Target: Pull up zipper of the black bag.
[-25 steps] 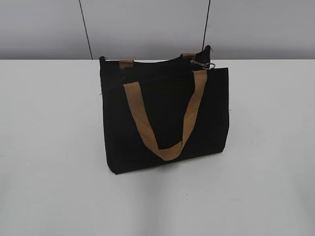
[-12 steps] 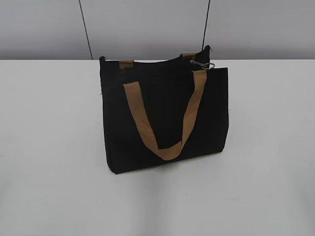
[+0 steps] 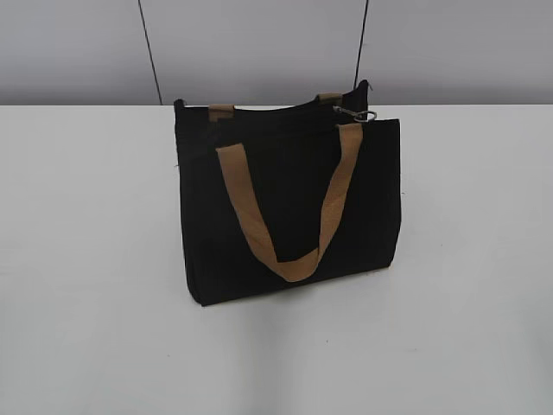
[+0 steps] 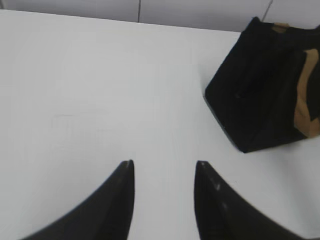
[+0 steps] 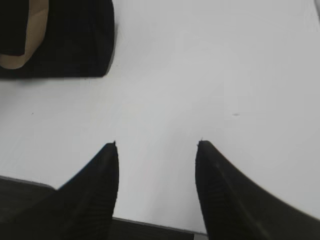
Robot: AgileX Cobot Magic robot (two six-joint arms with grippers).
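The zipper (image 3: 285,111) runs along the top edge of the bag (image 3: 289,207), and its silver ring pull (image 3: 356,114) sits at the right end of that edge in the exterior view, just above where the near handle (image 3: 289,203) meets the fabric. Whether the zipper teeth are closed along the line cannot be told from here. The bag stands upright near the middle of the white bench (image 3: 86,259), towards its far side. The near tan handle hangs down over the front panel in a loop; the tan stubs of the far handle (image 3: 222,111) show at the top edge behind it.

In the left wrist view the bag (image 4: 265,95) lies at the upper right, well apart from the left gripper (image 4: 164,170), whose jaws stand spread with only bare bench between them. In the right wrist view a corner of the bag (image 5: 65,40) shows at the upper left, also well apart from the right gripper (image 5: 156,145); its jaws are likewise spread wide and hold nothing, hanging over the bench near its front edge. Neither gripper appears in the exterior view.
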